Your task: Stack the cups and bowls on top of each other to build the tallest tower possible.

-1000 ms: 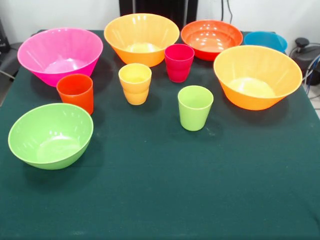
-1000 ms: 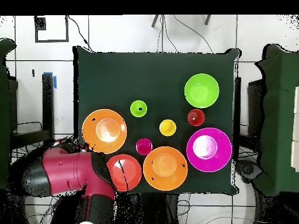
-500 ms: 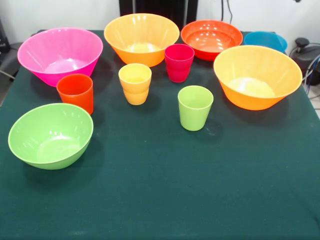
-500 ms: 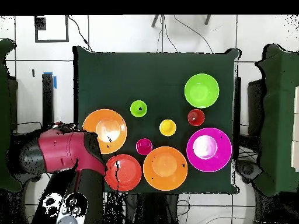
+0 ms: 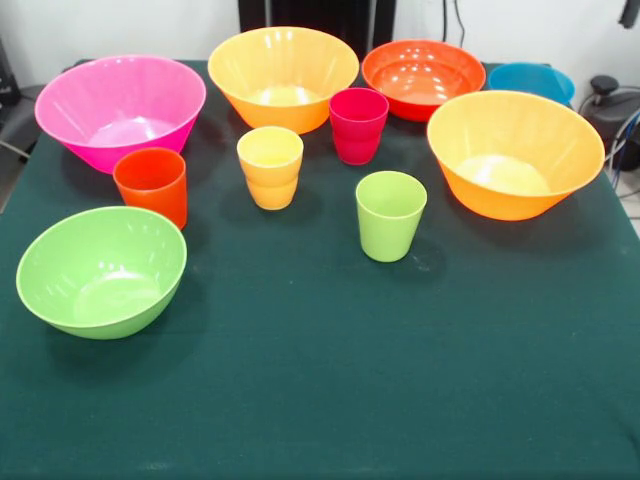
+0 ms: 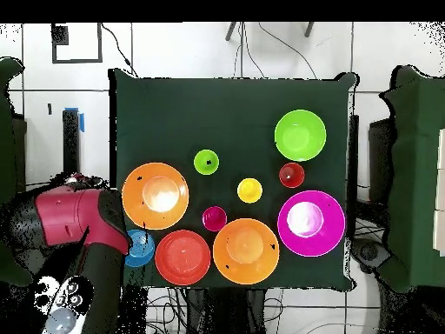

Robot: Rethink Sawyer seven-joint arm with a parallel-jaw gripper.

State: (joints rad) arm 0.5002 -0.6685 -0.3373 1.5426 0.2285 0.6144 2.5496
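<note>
Red arm (image 6: 74, 217) drawn back beside the table's edge in the overhead view, claw unseen

Bright even light, soft shadows, glossy glare

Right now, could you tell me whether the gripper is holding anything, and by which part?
It cannot be told: only the arm shows, beside the table; the gripper is not visible.

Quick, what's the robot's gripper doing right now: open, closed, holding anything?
Gripper: cannot be told. Only the red arm shows, beside the table in the overhead view. No cup or bowl is being held that the pictures show.
</note>
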